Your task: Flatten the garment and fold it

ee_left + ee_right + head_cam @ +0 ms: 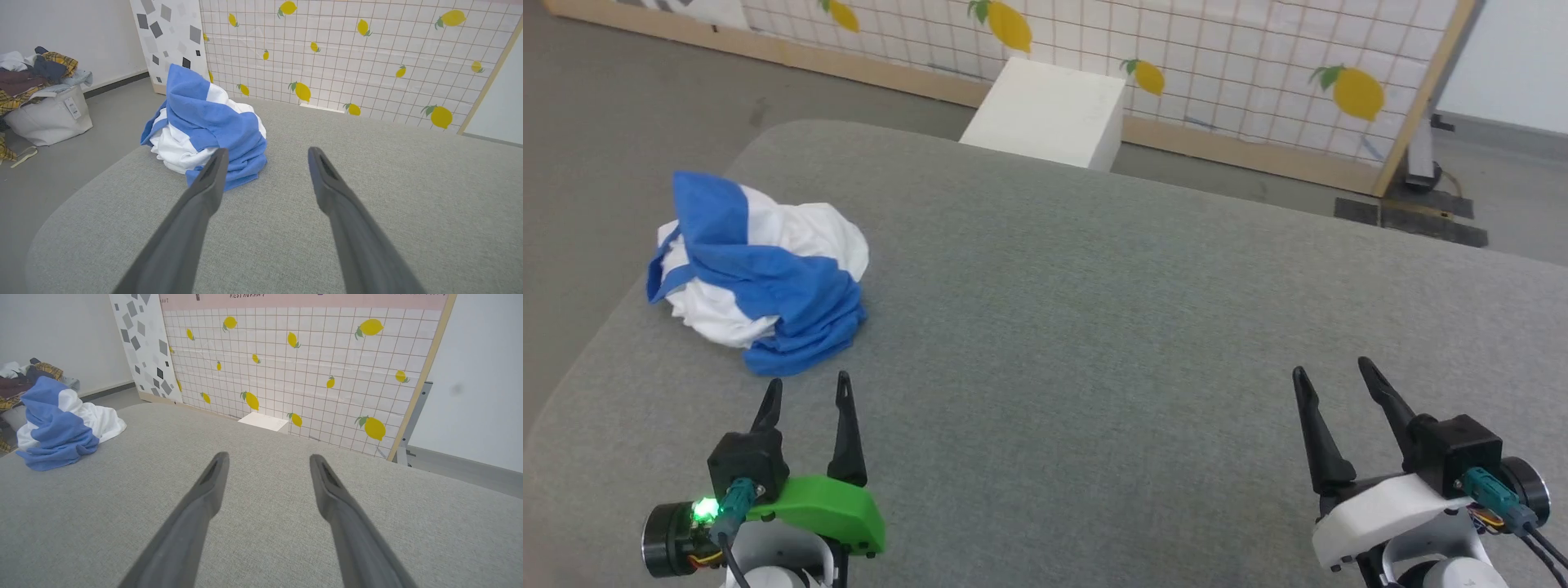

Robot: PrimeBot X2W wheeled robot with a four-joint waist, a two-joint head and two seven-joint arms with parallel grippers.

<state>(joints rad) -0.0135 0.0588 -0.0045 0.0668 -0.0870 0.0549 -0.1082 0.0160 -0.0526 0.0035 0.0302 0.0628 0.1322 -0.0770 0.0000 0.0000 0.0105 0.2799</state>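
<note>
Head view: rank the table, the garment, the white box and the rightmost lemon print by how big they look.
1. Table: largest by far.
2. Garment, bunched up.
3. White box: clearly smaller in view, but it stands farther off, so true size is unsure.
4. Lemon print: smallest.

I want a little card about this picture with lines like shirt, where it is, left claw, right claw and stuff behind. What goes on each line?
shirt: blue and white, crumpled in a heap, not flattened yet
where: far left of the grey padded surface, near its edge
left claw: open, empty, close to the heap
right claw: open, empty, far from the shirt
behind: lemon panel with a white box in front
on the floor: clothes bin, piled full
</note>
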